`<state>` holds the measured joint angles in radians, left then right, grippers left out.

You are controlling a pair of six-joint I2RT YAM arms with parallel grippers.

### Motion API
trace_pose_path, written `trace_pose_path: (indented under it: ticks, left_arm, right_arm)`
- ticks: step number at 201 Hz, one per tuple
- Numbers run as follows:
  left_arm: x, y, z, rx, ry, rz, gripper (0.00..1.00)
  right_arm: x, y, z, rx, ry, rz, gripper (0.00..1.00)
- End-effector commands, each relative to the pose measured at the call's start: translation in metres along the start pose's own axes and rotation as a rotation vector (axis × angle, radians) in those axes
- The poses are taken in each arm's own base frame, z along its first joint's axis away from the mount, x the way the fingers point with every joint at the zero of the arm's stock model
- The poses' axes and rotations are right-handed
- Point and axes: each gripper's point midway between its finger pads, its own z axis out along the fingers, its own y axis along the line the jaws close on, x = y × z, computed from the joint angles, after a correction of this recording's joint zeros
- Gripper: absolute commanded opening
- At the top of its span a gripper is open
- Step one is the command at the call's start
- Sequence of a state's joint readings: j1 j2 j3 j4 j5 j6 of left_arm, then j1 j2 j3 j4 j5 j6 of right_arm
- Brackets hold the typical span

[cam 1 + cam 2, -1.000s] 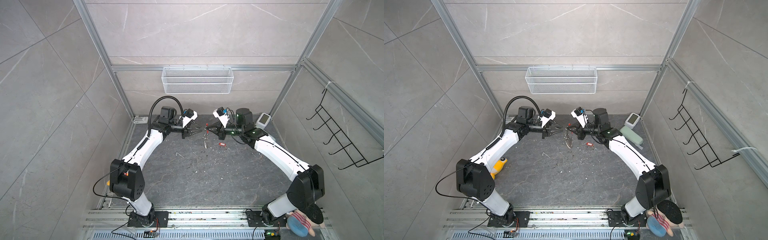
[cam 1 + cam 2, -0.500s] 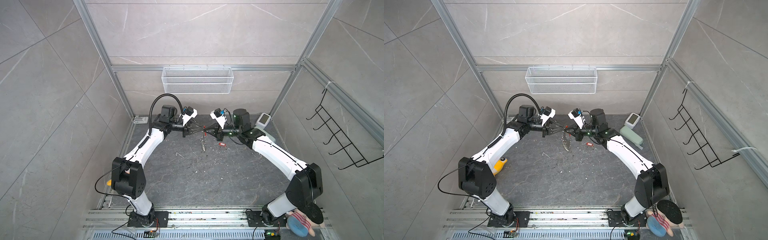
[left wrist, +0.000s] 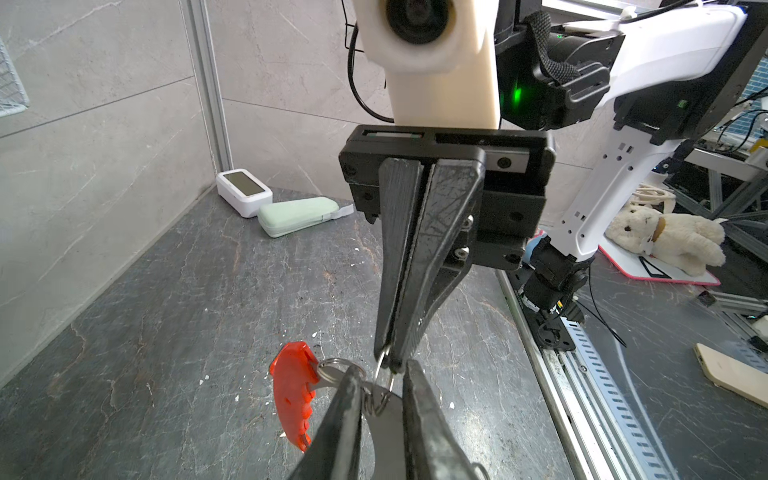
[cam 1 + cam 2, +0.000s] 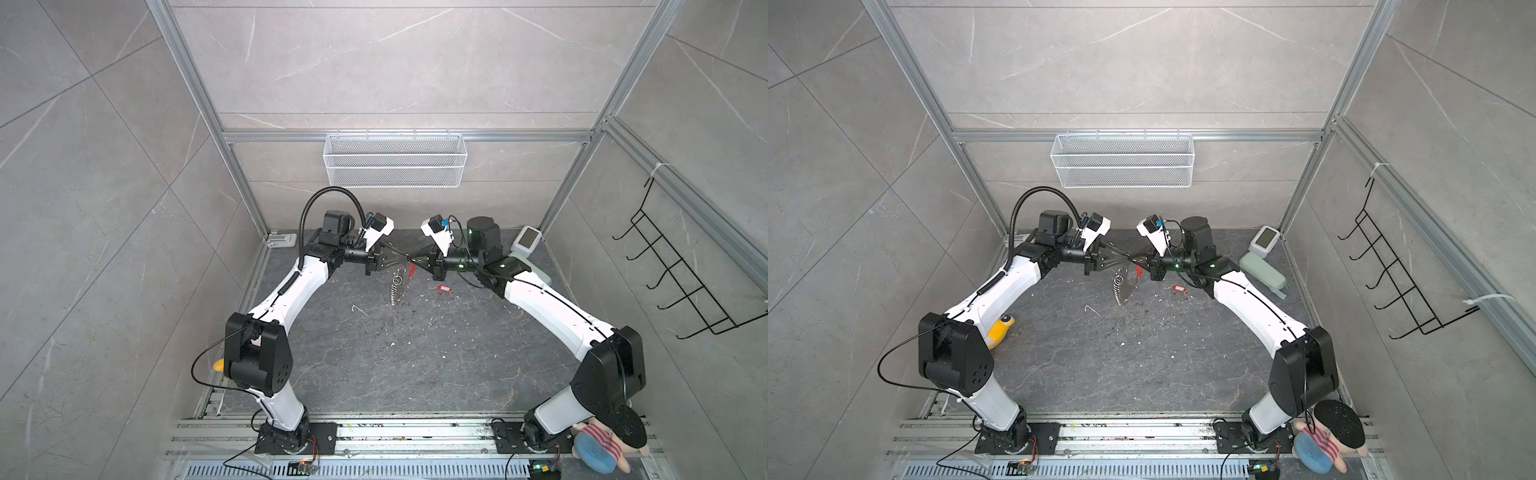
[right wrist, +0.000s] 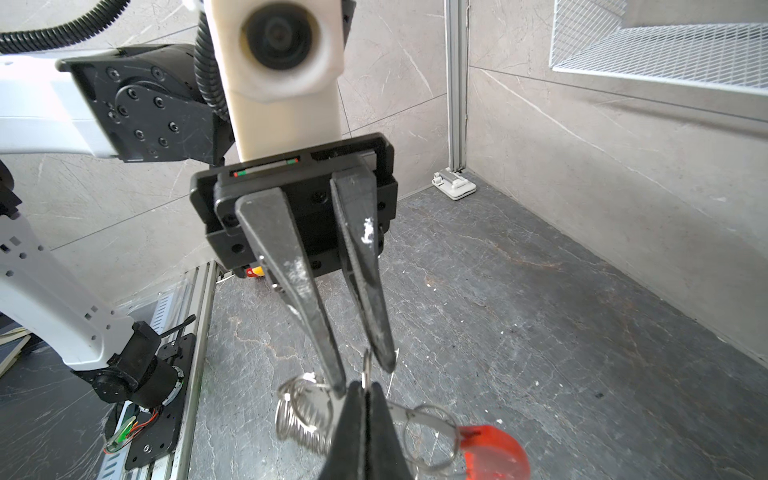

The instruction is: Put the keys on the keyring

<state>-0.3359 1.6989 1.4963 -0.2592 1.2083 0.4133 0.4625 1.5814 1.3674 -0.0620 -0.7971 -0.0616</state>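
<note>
Moved: both gripper tips have drawn together in mid-air since a second ago, and the left gripper (image 5: 362, 374) has narrowed its jaws.
Left gripper: the jaws are a little apart on either side of one silver loop and not yet pinching it.
Right gripper (image 3: 390, 359): pressed together on a thin wire loop of the keyring (image 4: 398, 289), which hangs from it above the table (image 4: 374, 353).
Keys (image 4: 444, 288): these lie flat on the table, apart from the keyring, on the right arm's side.
Step in hand: probably taking a second hold on the keyring.
Doing it well: close on that single loop only, hold the right arm steady, and do not tug, since thin wire may slip.
Keyring's look: bunched silver loops, with a curved red strip (image 3: 293, 399) dangling beside them.
</note>
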Motion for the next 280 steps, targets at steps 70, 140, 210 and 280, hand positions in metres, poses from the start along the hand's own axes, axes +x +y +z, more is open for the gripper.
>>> trace_pose_path:
  ticks: [70, 140, 210, 280]
  left_arm:
    - [-0.012, -0.009, -0.001, 0.074, -0.033, -0.013, 0.0]
    - [-0.03, 0.01, -0.005, -0.047, -0.077, -0.16, 0.0]
    - [-0.027, 0.016, -0.003, -0.055, -0.092, -0.246, 0.0]
    - [-0.018, 0.026, -0.007, -0.17, -0.082, -0.275, 0.0]
  right_arm:
    - [-0.036, 0.003, -0.006, 0.016, -0.106, -0.05, 0.0]
    - [-0.043, -0.04, -0.032, 0.158, -0.184, 0.166, 0.18]
    - [0.023, -0.11, -0.078, 0.449, -0.127, 0.439, 0.28]
    - [0.156, -0.141, -0.076, 0.657, 0.235, 0.62, 0.32]
